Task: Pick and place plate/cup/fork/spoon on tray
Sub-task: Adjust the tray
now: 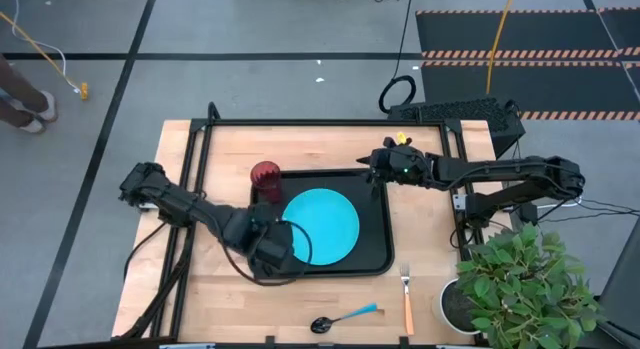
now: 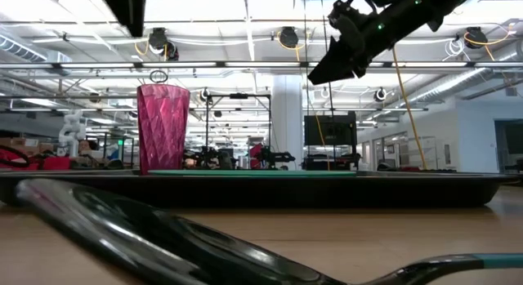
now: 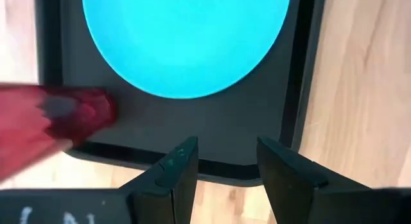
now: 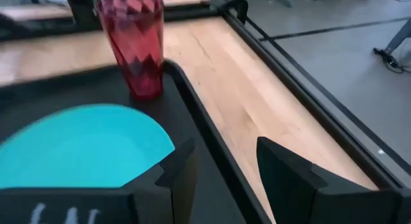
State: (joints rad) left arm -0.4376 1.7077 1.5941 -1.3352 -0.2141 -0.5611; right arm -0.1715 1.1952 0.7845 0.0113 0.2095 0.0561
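Note:
The black tray (image 1: pixel 375 251) lies mid-table. The cyan-blue plate (image 1: pixel 322 227) lies flat in it, and the dark red cup (image 1: pixel 265 179) stands upright in its far left corner. The blue-handled spoon (image 1: pixel 345 317) and the orange-handled fork (image 1: pixel 407 301) lie on the wood near the table's near edge. My left gripper (image 1: pixel 285 244) hangs open and empty over the tray's left rim (image 3: pixel 212 167), beside the plate (image 3: pixel 186 38). My right gripper (image 1: pixel 372 172) is open and empty above the tray's far right corner, facing the cup (image 4: pixel 135 44) and the plate (image 4: pixel 77 147).
A potted green plant (image 1: pixel 520 284) stands at the table's near right corner, close to the fork. Black frame rails (image 1: pixel 200 149) run along the table's left and far sides. A dark mat (image 1: pixel 455 111) lies past the far edge. Bare wood lies right of the tray.

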